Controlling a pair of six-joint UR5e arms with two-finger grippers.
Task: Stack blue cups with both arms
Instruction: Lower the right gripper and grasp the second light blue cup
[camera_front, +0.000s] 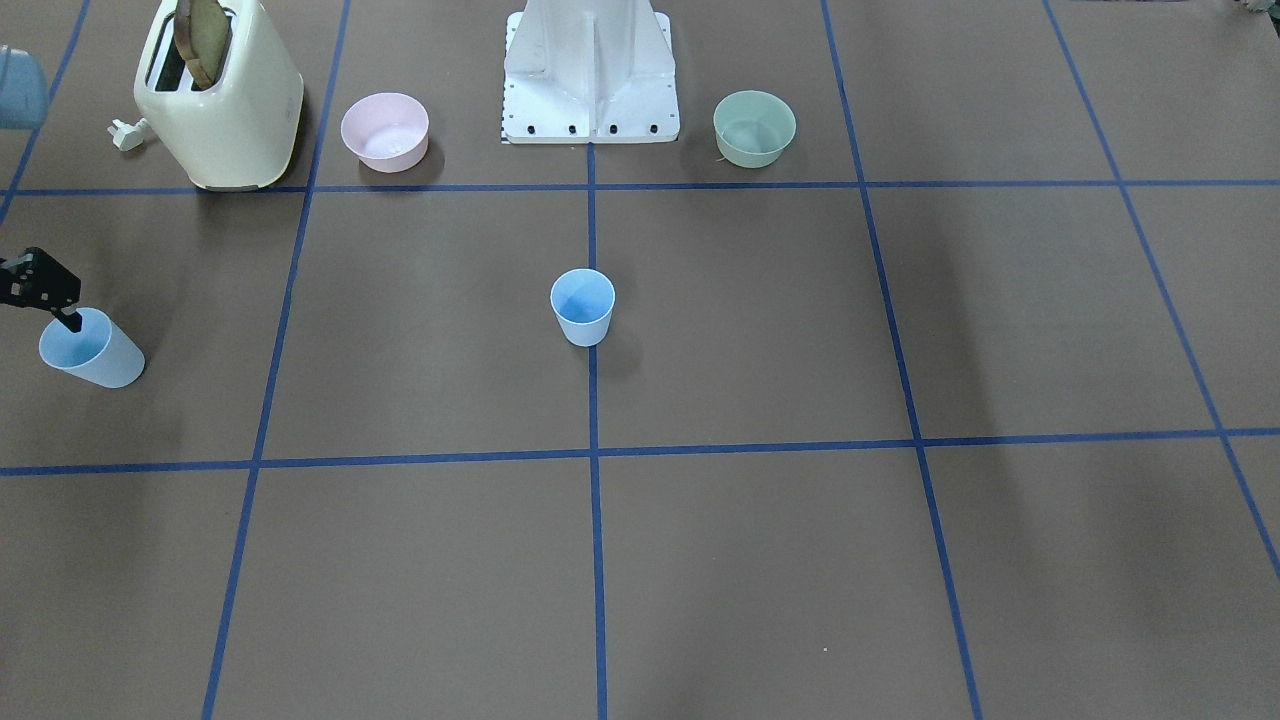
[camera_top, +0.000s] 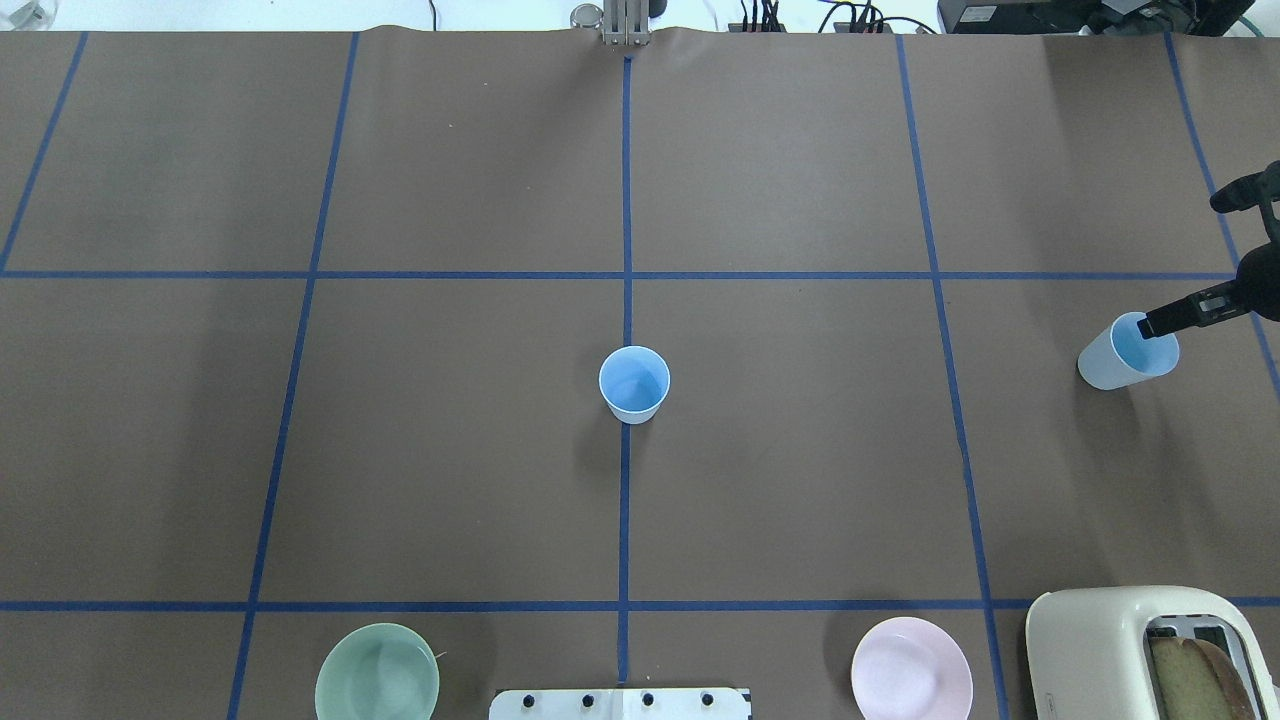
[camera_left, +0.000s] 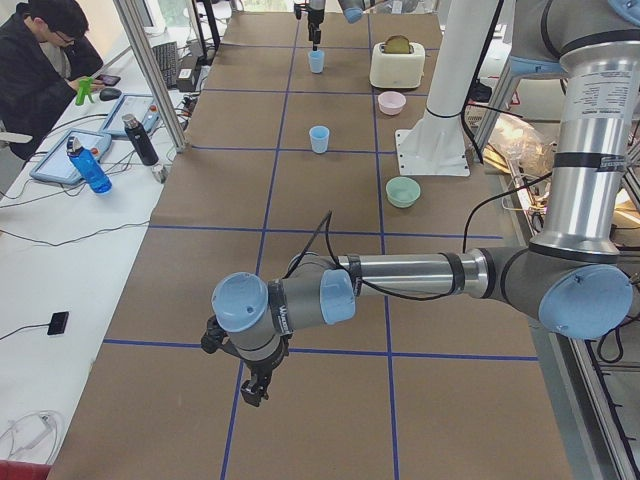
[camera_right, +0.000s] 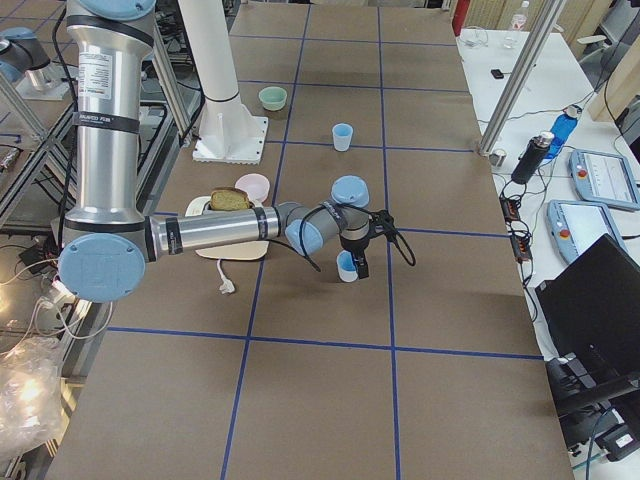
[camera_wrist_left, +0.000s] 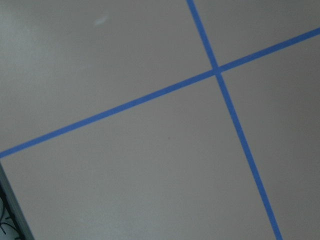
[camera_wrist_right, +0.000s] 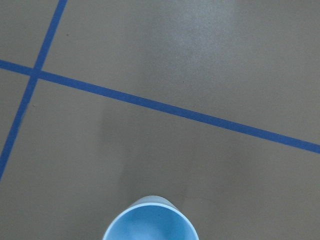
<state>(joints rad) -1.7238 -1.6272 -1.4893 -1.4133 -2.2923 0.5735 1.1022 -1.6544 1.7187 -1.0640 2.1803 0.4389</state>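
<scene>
One black finger (camera_top: 1172, 316) of the right gripper (camera_top: 1150, 326) shows right at the rim of the outer cup (camera_top: 1106, 366), way over at the right edge of the overhead view. I can't see the other finger, so I can't tell if it's actually pinching the wall yet.

If I were driving, I'd get one finger inside and one outside, squeeze gently (thin plastic, probably flexes), then lift straight up so it doesn't tip. After that it goes over to the middle cup (camera_top: 634, 384), which sits on the centre tape line.

The right arm (camera_right: 220, 228) is stretched out low and nearly flat, with the wrist bent down. The left gripper (camera_left: 254, 388) hangs over bare table at the bottom of the left side view, open or closed I can't tell, and the left arm (camera_left: 420, 275) is level too.
</scene>
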